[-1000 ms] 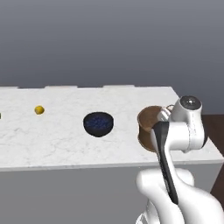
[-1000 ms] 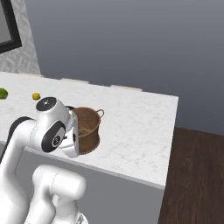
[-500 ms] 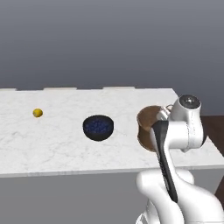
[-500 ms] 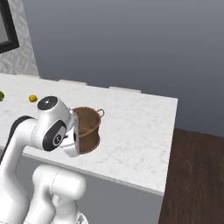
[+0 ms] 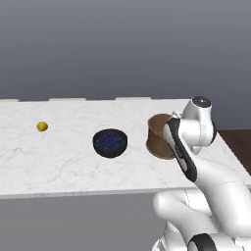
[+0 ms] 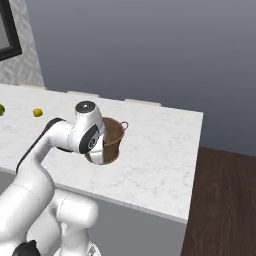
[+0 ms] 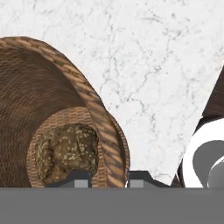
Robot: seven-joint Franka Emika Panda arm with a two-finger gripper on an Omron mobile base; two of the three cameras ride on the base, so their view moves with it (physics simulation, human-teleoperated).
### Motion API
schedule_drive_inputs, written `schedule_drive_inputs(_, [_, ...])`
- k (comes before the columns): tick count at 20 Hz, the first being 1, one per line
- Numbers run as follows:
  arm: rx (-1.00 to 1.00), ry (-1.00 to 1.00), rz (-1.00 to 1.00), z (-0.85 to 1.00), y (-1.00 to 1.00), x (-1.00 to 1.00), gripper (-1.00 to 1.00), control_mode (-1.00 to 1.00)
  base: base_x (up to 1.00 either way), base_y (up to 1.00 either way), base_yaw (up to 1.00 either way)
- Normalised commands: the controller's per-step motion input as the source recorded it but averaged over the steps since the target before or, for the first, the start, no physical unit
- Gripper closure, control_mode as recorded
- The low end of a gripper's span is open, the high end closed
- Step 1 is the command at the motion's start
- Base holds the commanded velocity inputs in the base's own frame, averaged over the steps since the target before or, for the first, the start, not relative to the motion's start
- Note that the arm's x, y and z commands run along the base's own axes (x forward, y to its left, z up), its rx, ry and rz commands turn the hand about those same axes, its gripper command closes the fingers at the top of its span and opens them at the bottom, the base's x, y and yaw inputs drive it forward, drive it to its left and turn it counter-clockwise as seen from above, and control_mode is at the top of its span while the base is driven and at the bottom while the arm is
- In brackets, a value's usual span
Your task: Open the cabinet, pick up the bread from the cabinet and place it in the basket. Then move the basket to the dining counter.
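**Basket carried by its rim over the marble surface**

The fingers were pinched narrowly on the near wall of the basket, one tip inside and one outside. That explains its tilt above the dining counter, with the bread resting at its bottom. The arm hid the grip in both base views, so whether the basket touched the surface was unclear. A dark blue bowl sat nearby.
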Motion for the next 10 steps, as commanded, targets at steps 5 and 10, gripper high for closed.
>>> schedule_drive_inputs(5, [0.07, 0.03, 0.00, 0.05, 0.00, 1.00, 1.00, -1.00, 0.00, 0.00, 0.00])
schedule_drive_inputs(10, [0.00, -0.06, -0.03, -0.01, 0.03, 1.00, 1.00, -1.00, 0.00, 0.00, 0.00])
